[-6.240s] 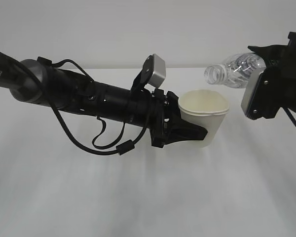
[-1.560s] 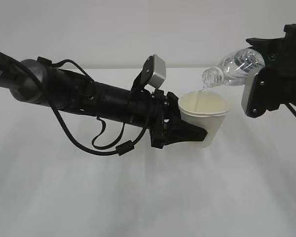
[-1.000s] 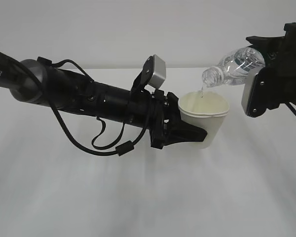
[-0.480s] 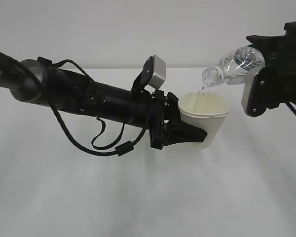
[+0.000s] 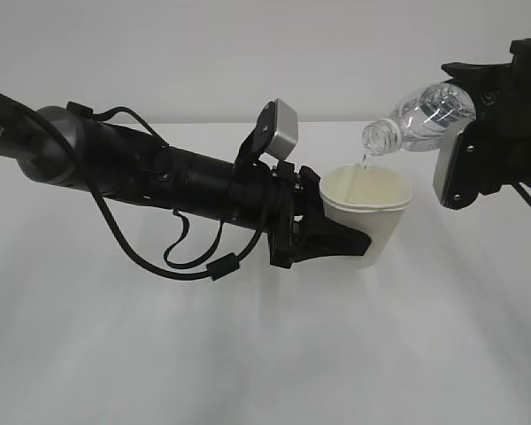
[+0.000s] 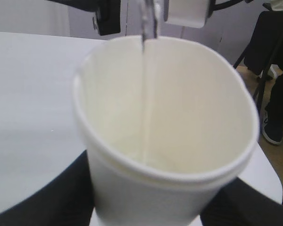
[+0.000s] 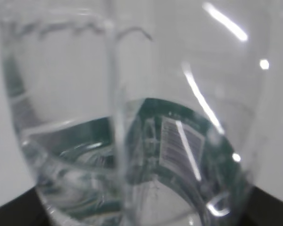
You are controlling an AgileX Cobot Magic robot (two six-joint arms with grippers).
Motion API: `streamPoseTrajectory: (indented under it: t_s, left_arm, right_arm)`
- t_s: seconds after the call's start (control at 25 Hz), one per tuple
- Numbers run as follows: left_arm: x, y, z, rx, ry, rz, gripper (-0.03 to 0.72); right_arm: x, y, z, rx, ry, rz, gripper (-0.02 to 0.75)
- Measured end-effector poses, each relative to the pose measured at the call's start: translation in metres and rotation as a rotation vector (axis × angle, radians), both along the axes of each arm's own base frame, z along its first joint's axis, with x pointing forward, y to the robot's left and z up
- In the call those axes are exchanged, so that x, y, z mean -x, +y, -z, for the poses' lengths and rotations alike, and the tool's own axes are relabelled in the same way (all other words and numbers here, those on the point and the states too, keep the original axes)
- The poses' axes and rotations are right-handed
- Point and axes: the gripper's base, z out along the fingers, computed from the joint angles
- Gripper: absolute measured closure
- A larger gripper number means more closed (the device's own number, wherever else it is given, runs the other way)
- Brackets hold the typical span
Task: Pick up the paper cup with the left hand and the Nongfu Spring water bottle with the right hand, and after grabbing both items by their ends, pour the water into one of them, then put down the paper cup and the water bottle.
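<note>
Pour is properly underway now: a few seconds back the water bottle (image 5: 422,113) was just hanging with its open mouth just above the rim of the paper cup (image 5: 369,211), and since then it's tipped further, with a thin stream of water (image 6: 145,89) running down the inside wall. The left hand (image 5: 323,232) is clamped round the cup's lower half, holding it upright above the tabletop (image 5: 265,354). The right hand (image 5: 478,146) grips the bottle's bottom end, so next up is probably tipping it back and setting both down.
</note>
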Motion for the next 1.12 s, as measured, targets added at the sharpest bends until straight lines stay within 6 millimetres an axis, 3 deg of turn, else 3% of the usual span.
streamPoseTrajectory:
  t_s: [1.12]
  left_arm:
    - [0.0008,0.0003,0.0007,-0.008,-0.005,0.011,0.253]
  right_arm:
    - [0.0,0.0,-0.0002,0.019,-0.009,-0.002,0.265]
